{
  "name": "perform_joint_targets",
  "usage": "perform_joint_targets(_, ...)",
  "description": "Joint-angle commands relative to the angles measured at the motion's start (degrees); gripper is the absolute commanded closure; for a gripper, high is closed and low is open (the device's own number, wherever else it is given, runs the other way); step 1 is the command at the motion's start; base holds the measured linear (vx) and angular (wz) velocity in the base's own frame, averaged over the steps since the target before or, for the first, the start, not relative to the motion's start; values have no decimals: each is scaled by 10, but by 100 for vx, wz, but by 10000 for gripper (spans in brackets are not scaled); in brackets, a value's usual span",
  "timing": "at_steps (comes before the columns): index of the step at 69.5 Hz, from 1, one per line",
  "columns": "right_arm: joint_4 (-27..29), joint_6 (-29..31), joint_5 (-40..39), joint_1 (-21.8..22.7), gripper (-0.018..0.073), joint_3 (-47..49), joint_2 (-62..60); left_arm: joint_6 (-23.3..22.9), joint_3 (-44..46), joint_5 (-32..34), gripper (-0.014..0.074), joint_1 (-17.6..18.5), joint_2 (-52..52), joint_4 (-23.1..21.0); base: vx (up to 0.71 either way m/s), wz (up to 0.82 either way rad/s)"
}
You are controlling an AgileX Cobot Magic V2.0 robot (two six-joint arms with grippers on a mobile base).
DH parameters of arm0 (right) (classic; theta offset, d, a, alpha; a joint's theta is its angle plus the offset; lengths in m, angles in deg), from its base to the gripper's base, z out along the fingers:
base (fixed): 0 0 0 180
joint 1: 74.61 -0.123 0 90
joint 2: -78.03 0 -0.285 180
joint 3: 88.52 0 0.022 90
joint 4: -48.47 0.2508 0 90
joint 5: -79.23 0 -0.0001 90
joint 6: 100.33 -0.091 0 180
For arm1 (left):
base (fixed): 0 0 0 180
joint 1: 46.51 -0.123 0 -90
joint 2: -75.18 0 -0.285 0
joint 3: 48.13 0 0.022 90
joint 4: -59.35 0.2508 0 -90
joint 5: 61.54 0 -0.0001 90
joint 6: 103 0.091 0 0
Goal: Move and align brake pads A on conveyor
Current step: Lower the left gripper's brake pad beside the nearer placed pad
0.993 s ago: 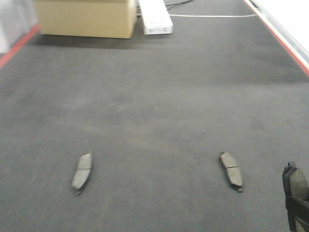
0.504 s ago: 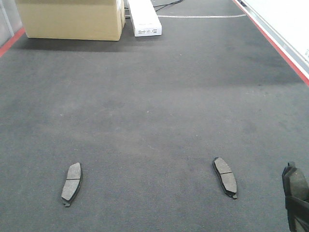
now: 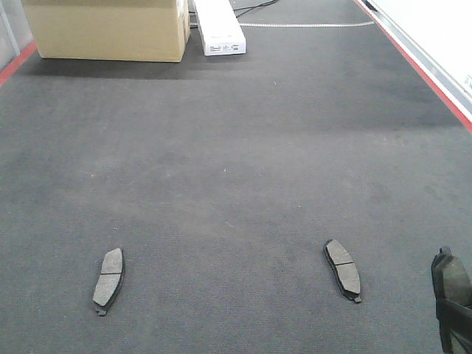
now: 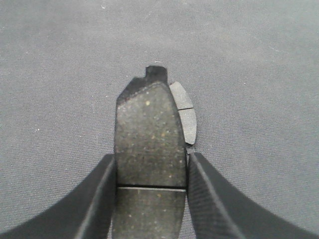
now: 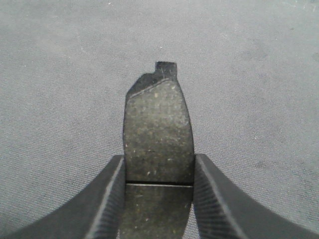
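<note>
— Grey felt is seen across the whole conveyor [image 3: 243, 147], with two brake pads laid flat on it: a left pad [image 3: 108, 270] and a right pad [image 3: 343, 269], well apart. What is held by the arms?

— A third pad [image 4: 149, 149] is clamped between the jaws of the left gripper [image 4: 150, 191], and a fourth pad [image 5: 158, 134] is clamped likewise in the right gripper [image 5: 158, 194]. Each held pad is pinched across its width, its long axis pointed toward 12 o'clock in the wrist view.

— Where is the laid pad found from the left tool?

— In the left wrist view it is seen [image 4: 183, 113] just past the held pad's edge, at about 1 o'clock, its long axis run nearly parallel to the held one. By that view the left arm is judged to be high up and well short of it. The two pads do not touch.

— And on the right?

— Only bare belt is shown beyond the right arm's pad. In the front view the held pad's tip is seen at 4 o'clock, with the laid right pad off toward 9 o'clock from it, tilted slightly toward 11 o'clock. A cardboard box [image 3: 107, 29] and a white box [image 3: 219, 28] are left at the far end.
</note>
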Motion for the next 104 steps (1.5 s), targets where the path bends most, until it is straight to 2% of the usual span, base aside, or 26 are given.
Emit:
perform_joint_targets(1, -11, 3, -47, 2, 417, 17, 1, -2, 17, 43, 594, 1, -1, 3, 0, 0)
perform_joint_targets(45, -11, 3, -47, 2, 417, 17, 1, -2, 17, 63, 594, 1, -1, 2, 0, 0)
perform_joint_targets(56, -11, 3, -47, 2, 417, 17, 1, 6, 17, 87, 593, 1, -5, -49, 0, 0)
perform_joint_targets(64, -11, 3, -47, 2, 417, 17, 1, 74, 17, 136, 590, 1, -27, -118, 0, 0)
perform_joint_targets(74, -11, 3, -47, 2, 417, 17, 1, 182, 23, 184, 582, 1, -87, -267, 0, 0)
perform_joint_targets(84, -11, 3, -47, 2, 417, 17, 1, 322, 47, 186, 571, 2, -174, -436, 0, 0)
perform_joint_targets(89, -11, 3, -47, 2, 417, 17, 1, 390, 61, 181, 559, 2, -213, -508, 0, 0)
perform_joint_targets(96, -11, 3, -47, 2, 417, 17, 1, 469, 81, 165, 544, 2, -272, -604, 0, 0)
perform_joint_targets(104, -11, 3, -47, 2, 417, 17, 1, 531, 106, 146, 532, 2, -344, -699, 0, 0)
